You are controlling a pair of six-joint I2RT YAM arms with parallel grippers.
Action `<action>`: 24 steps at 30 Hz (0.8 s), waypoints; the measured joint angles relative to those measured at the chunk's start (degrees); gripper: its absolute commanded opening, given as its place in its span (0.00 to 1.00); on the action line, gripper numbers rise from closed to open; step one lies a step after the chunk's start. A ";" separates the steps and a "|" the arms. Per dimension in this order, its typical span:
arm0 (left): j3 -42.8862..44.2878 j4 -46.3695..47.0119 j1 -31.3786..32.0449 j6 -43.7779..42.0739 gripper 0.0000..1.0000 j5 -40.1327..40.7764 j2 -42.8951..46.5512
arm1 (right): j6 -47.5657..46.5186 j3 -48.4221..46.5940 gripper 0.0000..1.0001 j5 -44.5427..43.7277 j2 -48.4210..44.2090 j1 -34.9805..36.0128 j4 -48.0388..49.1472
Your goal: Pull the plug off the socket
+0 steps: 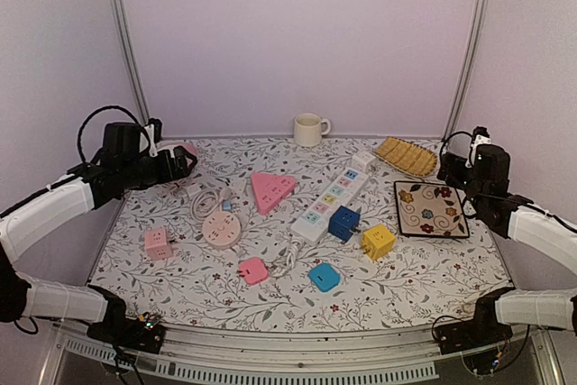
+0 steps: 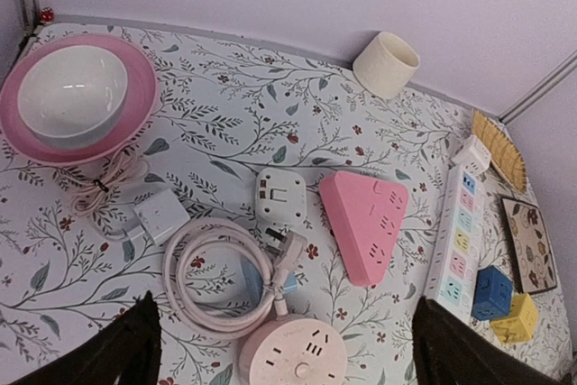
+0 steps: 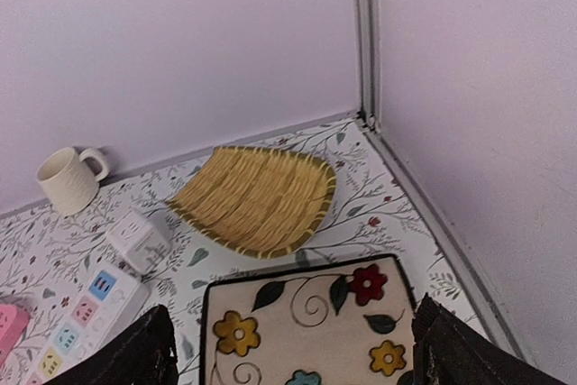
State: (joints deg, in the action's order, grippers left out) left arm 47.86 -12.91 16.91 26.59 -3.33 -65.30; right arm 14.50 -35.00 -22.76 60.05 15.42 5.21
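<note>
- At the left gripper (image 2: 284, 326): fingers (image 2: 135, 344) spread wide, clamped on nothing, raised over the far-left part of the table (image 1: 207, 288).
- Directly beneath: a coiled pink cable (image 2: 178, 277) and a round pink socket (image 2: 293, 358); further out, a white bowl (image 2: 72, 95) on a pink plate (image 2: 135, 119), and a pink triangular socket (image 2: 365, 223).
- At the right gripper (image 3: 288, 335): fingers likewise wide apart and empty, raised above a flowered tile (image 3: 306, 308), near a woven tray (image 3: 257, 200).
- Between the arms, mid-table: a long power strip (image 1: 330, 196) with a white plug (image 1: 362, 160) seated at its far end, well apart from both grippers.
- Just beside the strip's near half: a blue cube (image 1: 343, 222), then a yellow cube (image 1: 378, 242).
- At the back wall: a cream mug (image 1: 309, 130).
</note>
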 measured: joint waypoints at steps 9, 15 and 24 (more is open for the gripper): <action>-3.19 1.40 -0.70 0.68 0.97 1.33 1.97 | -7.52 14.23 0.96 2.23 6.10 -12.61 27.85; -3.82 1.29 -1.09 0.57 0.97 5.38 2.25 | -10.95 19.43 0.99 5.40 18.75 -12.92 47.78; -6.67 4.63 -1.38 -1.95 0.97 14.60 0.83 | -14.45 21.57 0.99 14.01 26.73 -13.75 63.58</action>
State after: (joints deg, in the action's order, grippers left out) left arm 41.19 -8.27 15.53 24.64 11.27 -64.47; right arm 0.05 -13.43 -8.75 86.78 1.67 68.79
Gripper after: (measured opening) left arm 0.970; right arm 0.989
